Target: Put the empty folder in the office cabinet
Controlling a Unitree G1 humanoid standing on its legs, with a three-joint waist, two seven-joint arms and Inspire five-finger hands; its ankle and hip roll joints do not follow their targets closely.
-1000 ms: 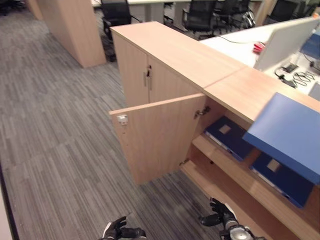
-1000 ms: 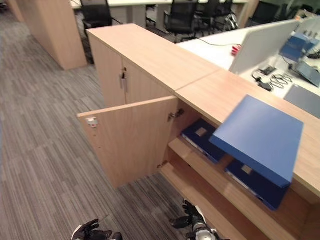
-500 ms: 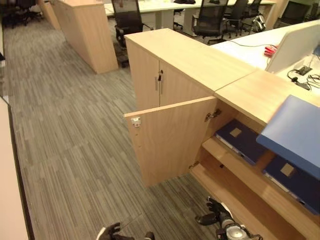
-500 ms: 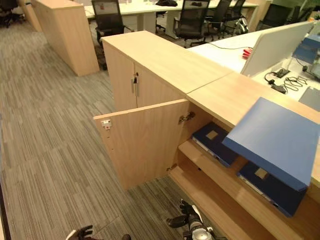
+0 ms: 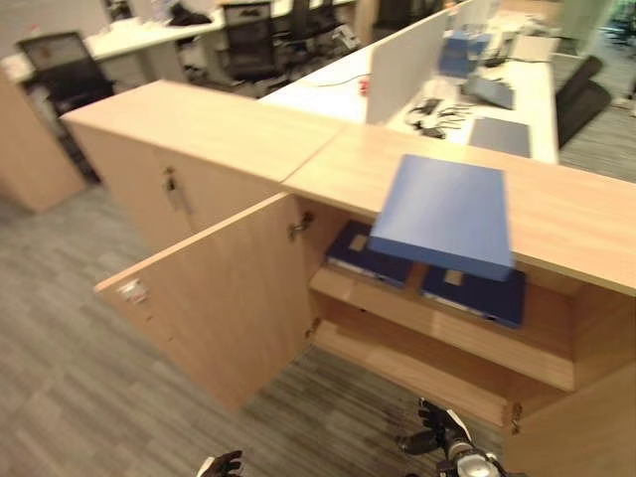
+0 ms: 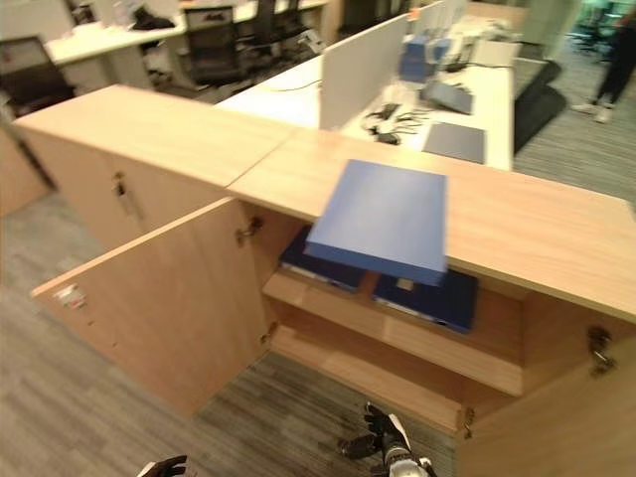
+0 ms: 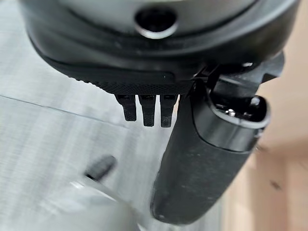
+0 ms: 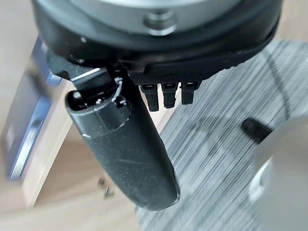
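Observation:
A light blue folder (image 5: 442, 214) lies flat on the wooden top of the office cabinet (image 5: 586, 224), and its near edge juts out over the open front. The cabinet's left door (image 5: 214, 308) stands swung out. On the upper shelf (image 5: 437, 323) lie two dark blue binders (image 5: 370, 253) (image 5: 475, 290). My left hand (image 5: 221, 464) hangs low above the carpet with straight fingers (image 7: 147, 110) and holds nothing. My right hand (image 5: 442, 432) hangs low before the bottom shelf, fingers (image 8: 166, 94) straight and empty too.
A second cabinet (image 5: 169, 149) with shut doors adjoins on the left. Behind are a desk (image 5: 497, 89) with a white divider (image 5: 402, 65) and cables, and office chairs (image 5: 248, 45). The right door (image 6: 556, 417) stands open at lower right. A person's legs (image 6: 606, 94) show far right.
The camera has swung to the right, so the open cabinet now sits in the middle of the picture. The folder still rests on top; both hands stay low.

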